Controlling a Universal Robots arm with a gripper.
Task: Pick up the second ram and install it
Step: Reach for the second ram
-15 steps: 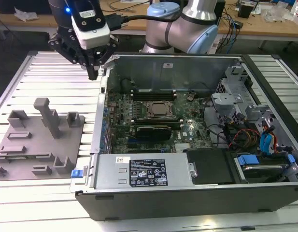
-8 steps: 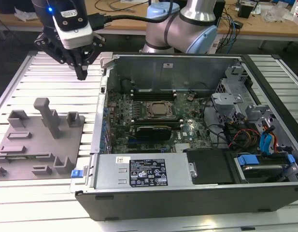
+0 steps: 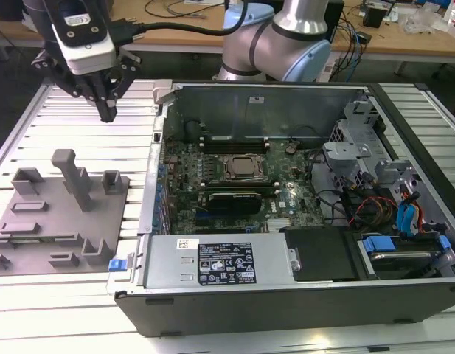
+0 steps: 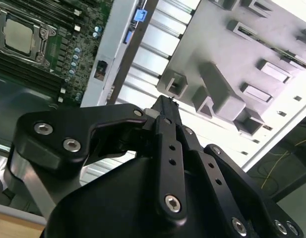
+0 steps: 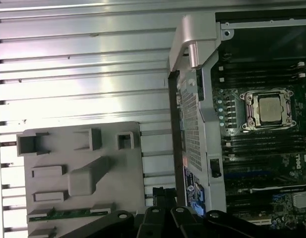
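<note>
Ram (image 5: 68,213) in tray (image 5: 128,173), closed gripper (image 3: 107,112) alongside

The green ram lies flat in a long slot of the grey tray, on the far side of the tray's tall block (image 5: 88,174) from its row of square pockets. The gripper hangs above the slatted bench (image 3: 65,133), just off the tray's edge and clear of it, its fingers drawn together on nothing. In both wrist views its tip sits over bare slats between the tray and the open computer case (image 3: 286,310). Inside the case, beyond the tray, the motherboard (image 5: 291,168) lies exposed with its processor socket (image 5: 268,110).
</note>
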